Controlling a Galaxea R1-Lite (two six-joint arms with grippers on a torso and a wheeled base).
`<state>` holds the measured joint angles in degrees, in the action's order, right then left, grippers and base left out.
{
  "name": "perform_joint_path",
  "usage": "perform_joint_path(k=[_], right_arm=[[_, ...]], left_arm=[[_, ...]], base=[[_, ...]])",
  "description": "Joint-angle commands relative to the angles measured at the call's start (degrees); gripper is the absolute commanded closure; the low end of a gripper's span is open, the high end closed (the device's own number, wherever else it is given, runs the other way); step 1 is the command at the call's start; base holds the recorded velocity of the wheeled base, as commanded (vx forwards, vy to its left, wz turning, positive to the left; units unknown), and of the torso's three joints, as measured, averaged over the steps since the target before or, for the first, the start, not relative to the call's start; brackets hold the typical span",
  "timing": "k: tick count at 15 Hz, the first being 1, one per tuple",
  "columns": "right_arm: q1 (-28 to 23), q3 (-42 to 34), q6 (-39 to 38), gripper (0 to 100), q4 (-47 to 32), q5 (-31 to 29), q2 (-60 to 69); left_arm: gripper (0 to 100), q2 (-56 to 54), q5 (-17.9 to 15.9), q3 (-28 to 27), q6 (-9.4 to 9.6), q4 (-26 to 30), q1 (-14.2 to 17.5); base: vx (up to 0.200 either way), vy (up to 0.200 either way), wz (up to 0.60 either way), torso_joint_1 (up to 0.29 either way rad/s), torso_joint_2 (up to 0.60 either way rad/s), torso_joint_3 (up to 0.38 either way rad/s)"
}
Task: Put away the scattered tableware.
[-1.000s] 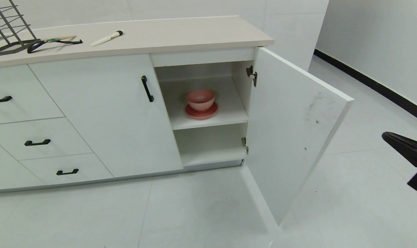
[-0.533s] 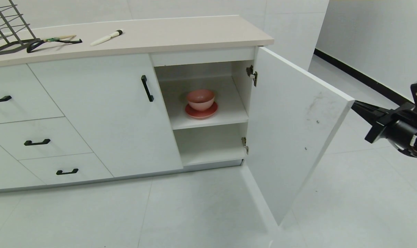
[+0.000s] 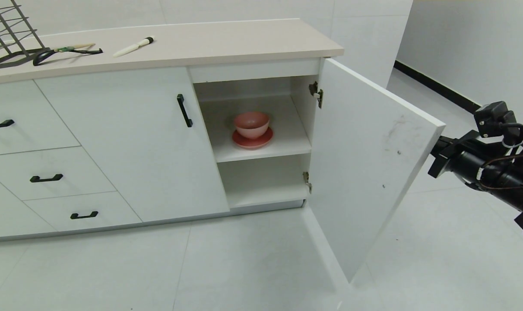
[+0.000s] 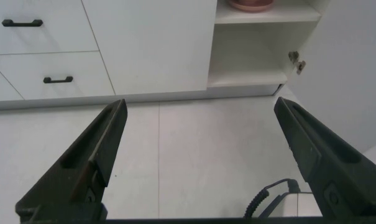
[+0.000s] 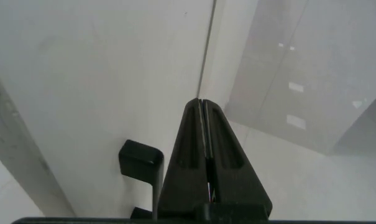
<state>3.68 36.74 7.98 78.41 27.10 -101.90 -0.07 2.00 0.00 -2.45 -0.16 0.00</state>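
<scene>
- My right gripper (image 5: 202, 104) has its two black fingers pressed flat together, with nothing between them.
- It points at the outer face of the open white cabinet door (image 3: 365, 164), close to the free edge. A black bar handle (image 5: 140, 163) on that face sits just beside the fingers. I cannot tell whether the tips touch the panel.
- From the head camera, the right arm (image 3: 481, 163) comes in from the right, and its front end is hidden behind the door's edge.
- My left gripper (image 4: 200, 107) is spread wide and holds nothing. It hangs low over the pale tiled floor (image 4: 188, 155) in front of the cabinet.
- A pink rounded bowl (image 3: 251, 124) sits upright on a red shallow plate (image 3: 252, 141). Both are on the upper shelf (image 3: 287, 138) of the open compartment, near its middle.
- The lower shelf (image 3: 265, 185) is below them.
- On the beige countertop (image 3: 244, 36), a white knife with a black band (image 3: 134, 46) lies flat, well to the left of the open compartment.
- A black-headed ladle with a pale handle (image 3: 67, 52) lies farther left. Its head is next to the dark wire rack (image 3: 8, 36) at the counter's left end.
- Left of the opening are a closed white door with a black vertical handle (image 3: 184, 111) and a stack of white drawers (image 3: 46, 178).
</scene>
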Motion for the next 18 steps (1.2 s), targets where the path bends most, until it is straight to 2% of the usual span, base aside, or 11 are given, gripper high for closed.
perform_joint_path(k=[1, 10, 12, 18], right_arm=[[1.77, -0.18, 0.01, 100, 0.08, 0.06, 0.48], [9.77, -4.05, 0.1, 100, 0.08, -0.03, 3.38], [14.95, -3.78, 0.01, 100, 0.08, -0.03, 1.53], [19.79, 3.51, -0.16, 100, 0.08, -0.21, -4.53]], left_arm=[[0, 0.07, 0.02, 0.0, -0.01, -0.02, 0.0], [0, 0.07, 0.02, 0.0, -0.01, -0.02, 0.0], [0, 0.07, 0.02, 0.0, -0.01, -0.02, 0.0], [0, 0.07, 0.02, 0.0, 0.08, -0.02, 0.0]], base=[[0.0, 0.0, 0.0, 0.0, 0.0, 0.0], [0.0, 0.0, 0.0, 0.0, 0.0, 0.0], [0.0, 0.0, 0.0, 0.0, 0.0, 0.0], [0.0, 0.0, 0.0, 0.0, 0.0, 0.0]])
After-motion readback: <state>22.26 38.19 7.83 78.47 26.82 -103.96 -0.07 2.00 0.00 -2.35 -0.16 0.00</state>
